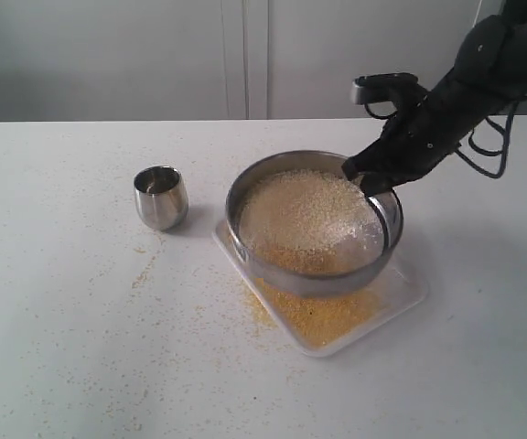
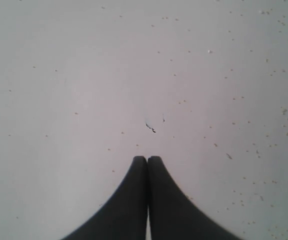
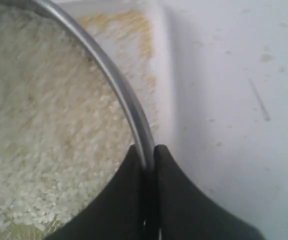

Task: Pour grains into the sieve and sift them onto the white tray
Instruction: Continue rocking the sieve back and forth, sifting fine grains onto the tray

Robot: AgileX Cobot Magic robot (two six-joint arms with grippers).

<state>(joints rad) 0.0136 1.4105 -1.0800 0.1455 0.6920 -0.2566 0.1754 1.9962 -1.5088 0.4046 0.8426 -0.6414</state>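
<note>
Right wrist view: right gripper [image 3: 145, 149] clenched on far-right rim of round steel mesh sieve [image 3: 115, 80]; stiff, slick, heavy with pale grains [image 3: 44, 125], may slip. Left gripper [image 2: 147, 159] clenched empty.

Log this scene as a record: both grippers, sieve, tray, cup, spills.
right gripper: shut on the rim of the sieve
left gripper: shut, holding nothing, over the table
sieve: over the tray, holding pale coarse grains
tray: yellow meal lies on it below the sieve
cup: upright on the table, apart from the sieve
spills: granules scattered on the table around cup and tray
</note>
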